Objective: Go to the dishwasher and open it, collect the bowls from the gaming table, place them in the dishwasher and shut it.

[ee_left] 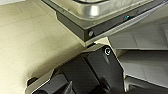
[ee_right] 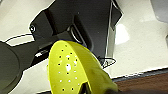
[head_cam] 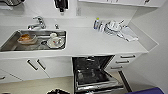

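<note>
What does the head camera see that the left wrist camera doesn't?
Head view alone: the sink with dishes inside, the tap, white cabinet doors, drawers and stacked dishes on the counter. Left wrist view alone: a close look at the door's dark edge with a small blue light. Both: the open dishwasher and the pale floor.

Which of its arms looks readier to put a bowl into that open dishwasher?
Probably the right. Its wrist view shows a yellow perforated bowl close against that arm, seemingly carried. The left wrist view shows no bowl, just the dishwasher door's edge nearby. The door hangs open.
</note>
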Motion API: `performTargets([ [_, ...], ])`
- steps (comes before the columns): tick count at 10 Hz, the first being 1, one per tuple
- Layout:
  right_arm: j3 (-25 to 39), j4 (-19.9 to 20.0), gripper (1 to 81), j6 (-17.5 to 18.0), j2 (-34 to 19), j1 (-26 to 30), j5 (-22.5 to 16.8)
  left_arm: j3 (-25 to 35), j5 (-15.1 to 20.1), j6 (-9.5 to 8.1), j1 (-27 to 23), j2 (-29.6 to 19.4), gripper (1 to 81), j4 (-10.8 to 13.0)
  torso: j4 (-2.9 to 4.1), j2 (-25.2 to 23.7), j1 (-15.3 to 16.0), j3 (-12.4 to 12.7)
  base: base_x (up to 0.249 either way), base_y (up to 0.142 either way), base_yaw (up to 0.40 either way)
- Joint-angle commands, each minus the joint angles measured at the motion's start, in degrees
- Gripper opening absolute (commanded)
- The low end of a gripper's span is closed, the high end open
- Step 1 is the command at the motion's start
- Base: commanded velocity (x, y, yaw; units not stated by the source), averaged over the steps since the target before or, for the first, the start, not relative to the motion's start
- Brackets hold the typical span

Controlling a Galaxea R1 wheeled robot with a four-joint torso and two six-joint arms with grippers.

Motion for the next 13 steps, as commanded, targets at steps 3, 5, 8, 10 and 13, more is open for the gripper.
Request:
performTargets([
  [3,14.26,7.62,1.0,0.58,-14.12,10.10,-3.76,-0.15,-8.50,0.35,14.45,-2.53,81.1,3.56,-0.02,0.00,0.00,0.00,0.000,0.000,0.000],
  [5,18.59,11.24,1.0,1.11,-17.92,14.84,-4.11,-5.45,-14.51,0.35,21.73,-0.59,81.1,5.68,-0.02,0.00,0.00,0.00,0.000,0.000,0.000],
  [8,24.29,11.95,1.0,1.46,-21.51,19.15,-4.11,-11.33,-18.55,0.44,27.56,1.61,81.1,7.61,4.66,0.00,0.00,0.00,0.000,0.000,0.000],
  [10,27.55,11.95,1.0,2.07,-22.66,22.49,-4.02,-13.10,-20.14,0.44,29.31,1.78,81.1,7.96,7.27,0.00,0.00,0.02,0.000,0.000,0.000],
  [13,30.81,12.03,1.0,4.53,-23.63,28.99,-4.11,-16.26,-20.49,0.44,32.92,4.24,81.1,9.54,7.15,0.00,0.00,0.02,0.000,0.000,0.000],
])
